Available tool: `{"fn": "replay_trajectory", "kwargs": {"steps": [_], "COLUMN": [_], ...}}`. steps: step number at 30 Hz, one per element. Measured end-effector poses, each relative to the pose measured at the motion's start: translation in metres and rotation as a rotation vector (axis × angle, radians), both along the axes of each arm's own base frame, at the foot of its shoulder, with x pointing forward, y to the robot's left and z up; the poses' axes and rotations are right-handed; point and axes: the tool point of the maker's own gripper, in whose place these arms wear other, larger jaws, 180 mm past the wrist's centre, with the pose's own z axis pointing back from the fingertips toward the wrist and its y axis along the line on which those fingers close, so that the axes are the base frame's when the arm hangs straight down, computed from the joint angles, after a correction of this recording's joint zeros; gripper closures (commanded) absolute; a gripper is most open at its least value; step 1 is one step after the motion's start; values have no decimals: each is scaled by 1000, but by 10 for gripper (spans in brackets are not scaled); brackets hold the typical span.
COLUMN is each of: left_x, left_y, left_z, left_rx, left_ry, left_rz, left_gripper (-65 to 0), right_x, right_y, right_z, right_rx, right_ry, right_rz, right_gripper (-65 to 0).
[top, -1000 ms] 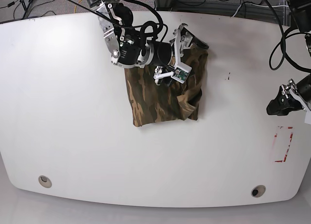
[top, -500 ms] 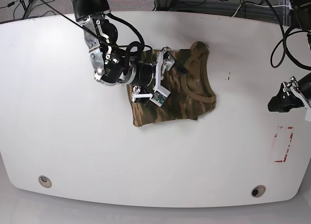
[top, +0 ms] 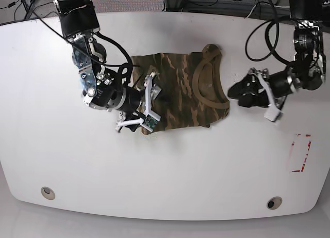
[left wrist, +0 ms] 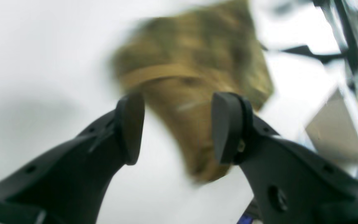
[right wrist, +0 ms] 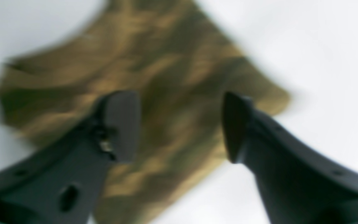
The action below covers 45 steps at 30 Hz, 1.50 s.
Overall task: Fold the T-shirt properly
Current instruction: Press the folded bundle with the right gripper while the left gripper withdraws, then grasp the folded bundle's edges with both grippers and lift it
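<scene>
The camouflage T-shirt (top: 178,91) lies folded into a rough rectangle mid-table, its tan collar (top: 203,88) facing up on the right half. My right gripper (top: 140,106) hovers at the shirt's left edge, open and empty; in the right wrist view the blurred T-shirt (right wrist: 166,62) shows behind the gripper (right wrist: 179,124). My left gripper (top: 234,91) sits just right of the shirt, apart from it, open with nothing between its fingers (left wrist: 225,124). The left wrist view shows the blurred T-shirt (left wrist: 191,56) ahead.
The white table (top: 170,165) has a red-marked rectangle (top: 299,153) at the right and two round holes (top: 47,192) (top: 274,203) near its front edge. Cables hang behind the far edge.
My right arm drew back to the left off the shirt, which now lies flat with the collar showing. My left arm swung in from the right edge towards the shirt.
</scene>
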Motion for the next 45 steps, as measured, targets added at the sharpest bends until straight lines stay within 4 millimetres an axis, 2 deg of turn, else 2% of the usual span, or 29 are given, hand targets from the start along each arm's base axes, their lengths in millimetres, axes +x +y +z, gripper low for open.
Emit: {"fn": "replay_trajectory", "kwargs": {"steps": [3, 7, 13, 17, 22, 27, 32, 38, 45], "left_x": [-6, -21, -44, -53, -62, -74, -77, -50, -11], "left_y": [-27, -61, -108, -135, -152, -158, -154, -141, -109], "left_z": [-6, -30, -63, -68, -76, -89, -105, -108, -112], "left_rx": [80, 206, 381, 445, 509, 527, 530, 463, 466], "left_ry": [-29, -30, -45, -121, -169, -138, -90, -81, -110], "left_rz": [-76, -178, -302, -353, -394, -422, -424, -345, -282], "left_gripper": [-325, -324, -324, -324, -324, -324, -324, -324, -325], "right_x": [12, 19, 25, 32, 36, 43, 47, 32, 2], "right_y": [-6, -9, -16, -23, -22, -25, -29, -35, -36], "right_z": [7, 4, -23, -40, -56, -74, -81, -89, -93], "right_rx": [-47, -63, -79, -81, -17, 61, 143, 178, 222], "right_ry": [-50, -74, -43, -22, -6, 34, 36, 50, 54], "right_rz": [-9, -18, 7, -5, -16, -47, -77, -94, -130], "right_gripper": [-192, -117, -106, -106, -108, -105, -103, -103, -103]}}
